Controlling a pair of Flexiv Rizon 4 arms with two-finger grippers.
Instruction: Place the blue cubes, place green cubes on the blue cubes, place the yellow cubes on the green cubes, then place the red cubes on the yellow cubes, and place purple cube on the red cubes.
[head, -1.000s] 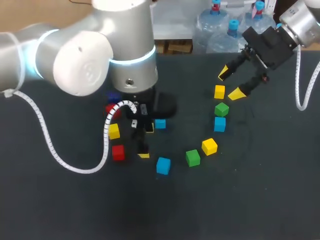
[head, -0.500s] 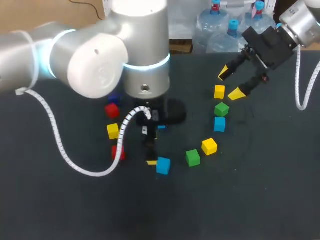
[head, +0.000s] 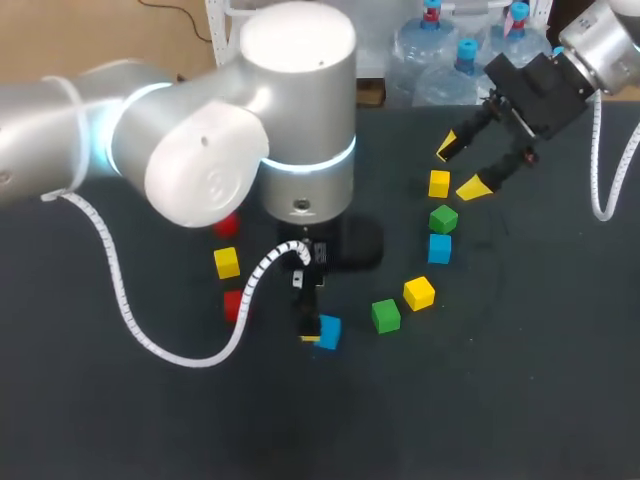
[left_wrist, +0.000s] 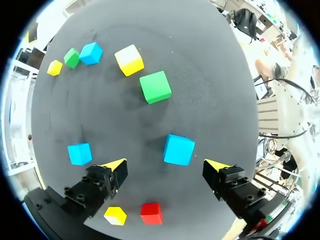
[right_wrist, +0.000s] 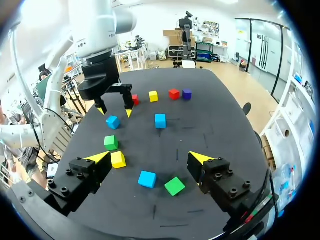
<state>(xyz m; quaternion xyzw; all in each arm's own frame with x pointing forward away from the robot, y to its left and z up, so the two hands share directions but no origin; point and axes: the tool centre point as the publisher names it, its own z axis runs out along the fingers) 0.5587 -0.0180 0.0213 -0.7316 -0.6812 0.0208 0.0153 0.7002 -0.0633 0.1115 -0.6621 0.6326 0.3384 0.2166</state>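
Observation:
My left gripper (left_wrist: 165, 166) hangs open over a blue cube (left_wrist: 178, 149), which lies on the table just ahead of the fingertips and touches neither. In the head view that blue cube (head: 327, 331) shows beside the left gripper (head: 312, 332). A second blue cube (left_wrist: 80, 153) lies off to one side of it. My right gripper (head: 462, 167) is open in the air above a loose row of a yellow cube (head: 439, 183), a green cube (head: 443, 218) and a blue cube (head: 439, 248). The purple cube (right_wrist: 186, 94) lies at the far side, beside a red cube (right_wrist: 174, 93).
A green cube (head: 385, 315) and a yellow cube (head: 419, 292) lie right of the left gripper. Another yellow cube (head: 227, 262) and two red cubes (head: 225, 225) (head: 235, 305) lie to its left. The left arm's bulk hides the table behind them.
The left arm has swung right and toward the table's front, carrying its open gripper from one blue cube to the blue cube nearer the front. The right arm has not moved.

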